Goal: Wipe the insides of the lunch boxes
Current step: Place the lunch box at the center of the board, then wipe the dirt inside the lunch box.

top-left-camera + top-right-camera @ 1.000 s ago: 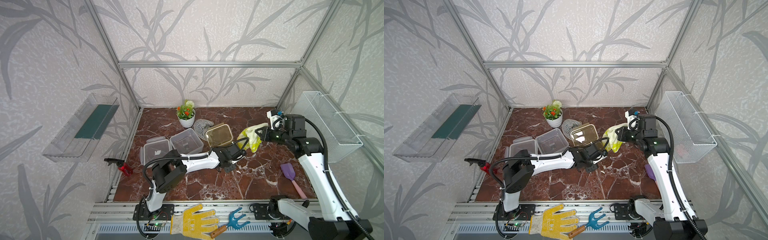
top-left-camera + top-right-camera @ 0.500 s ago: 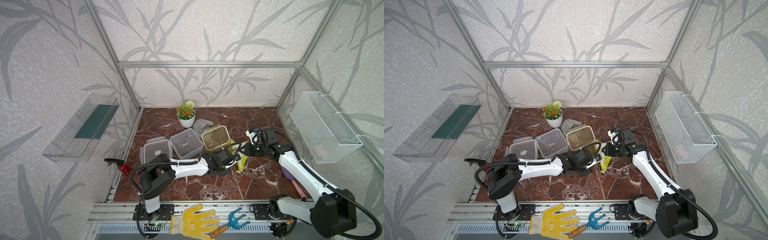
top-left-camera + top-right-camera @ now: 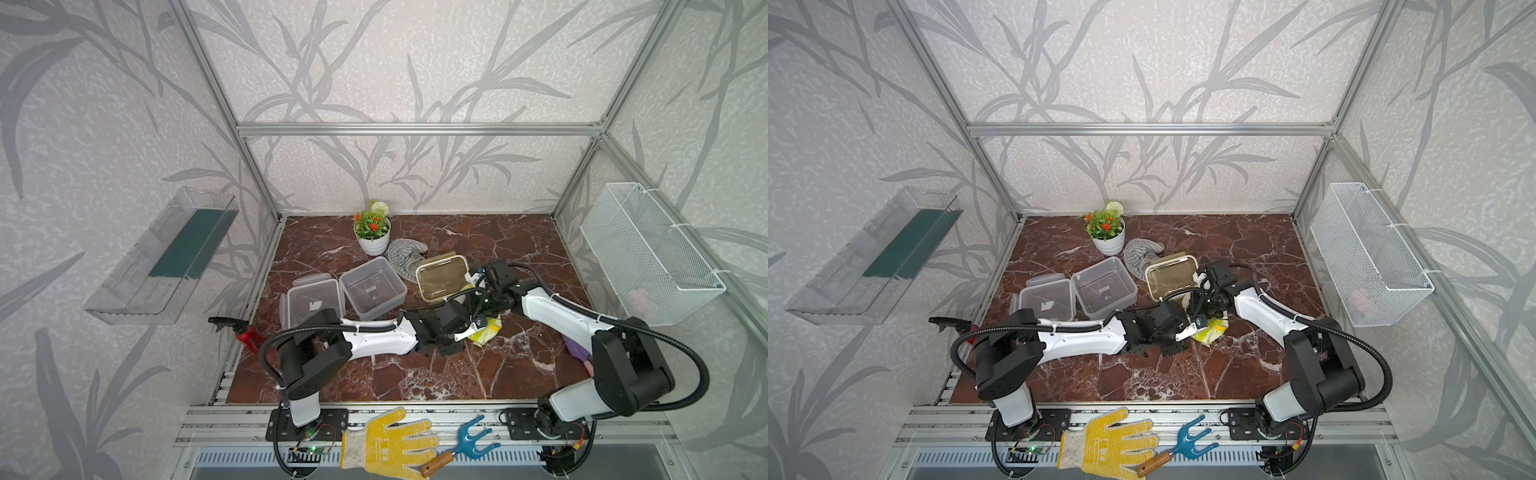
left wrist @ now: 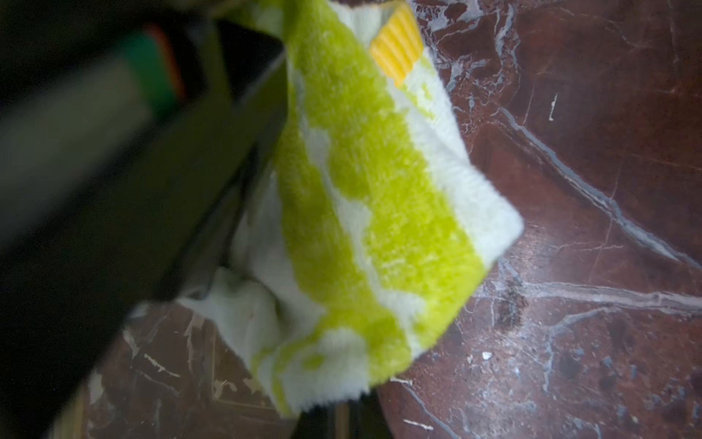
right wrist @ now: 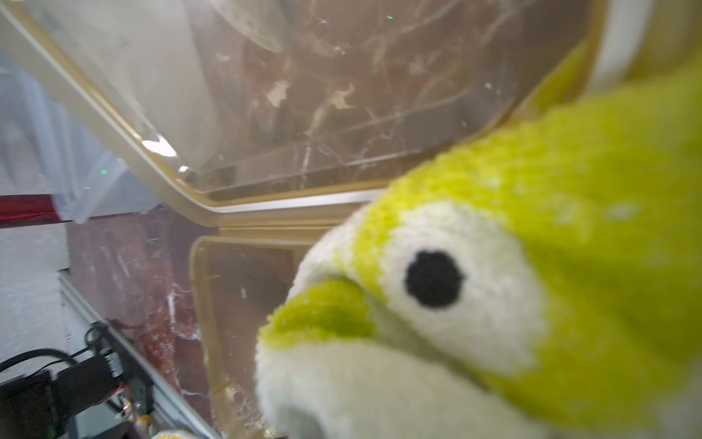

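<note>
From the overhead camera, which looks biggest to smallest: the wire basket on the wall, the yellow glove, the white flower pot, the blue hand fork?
In a top view:
1. wire basket
2. yellow glove
3. blue hand fork
4. white flower pot

The pot sits farther away, so the last two are unsure.

Both arms are crowding the middle of the marble floor, meeting beside the amber lunch box, where a yellow-green cloth is lying between them. Behind that box a grey rag and a flower pot are blocking the way; at its side the clear lunch box and its lid are sitting close together. The floor's front strip and far right corner are lying open.
</note>
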Available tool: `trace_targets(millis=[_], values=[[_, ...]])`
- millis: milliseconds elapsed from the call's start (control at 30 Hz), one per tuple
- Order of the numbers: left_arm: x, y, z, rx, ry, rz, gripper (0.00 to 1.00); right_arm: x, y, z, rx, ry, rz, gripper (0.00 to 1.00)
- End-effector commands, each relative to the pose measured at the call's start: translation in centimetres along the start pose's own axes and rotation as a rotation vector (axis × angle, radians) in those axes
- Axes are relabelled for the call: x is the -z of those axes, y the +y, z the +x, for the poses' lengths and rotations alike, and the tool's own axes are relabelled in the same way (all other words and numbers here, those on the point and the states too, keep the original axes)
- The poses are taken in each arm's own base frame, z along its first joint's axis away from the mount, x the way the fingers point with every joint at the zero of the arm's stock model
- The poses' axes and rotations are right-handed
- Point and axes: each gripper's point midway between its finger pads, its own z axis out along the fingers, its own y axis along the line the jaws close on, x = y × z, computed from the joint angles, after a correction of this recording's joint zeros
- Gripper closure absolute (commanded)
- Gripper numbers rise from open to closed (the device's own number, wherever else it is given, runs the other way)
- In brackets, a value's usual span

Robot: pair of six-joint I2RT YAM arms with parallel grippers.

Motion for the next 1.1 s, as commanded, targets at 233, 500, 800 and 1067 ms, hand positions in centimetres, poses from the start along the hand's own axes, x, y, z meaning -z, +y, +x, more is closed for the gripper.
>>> trace_targets(millis=[233, 500, 800, 1067], values=[[1.2, 2.5, -0.5, 0.064, -0.058, -0.158, 0.79, -0.8, -5.6, 1.8, 0.001, -0.01, 0.263, 1.0], [4.7, 5.7, -0.8, 0.216, -0.084, -0.328, 0.44, -1.6, -7.0, 1.5, -0.02, -0.012, 0.334, 1.0], [8.5, 8.3, 0.9, 0.474, -0.108, -0.423, 0.44, -1.0, -6.9, 1.6, -0.006, -0.019, 0.343, 1.0], [5.8, 9.7, 4.8, 0.801, -0.017, -0.241, 0.45, -1.3, -6.6, 1.7, -0.013, -0.015, 0.324, 1.0]])
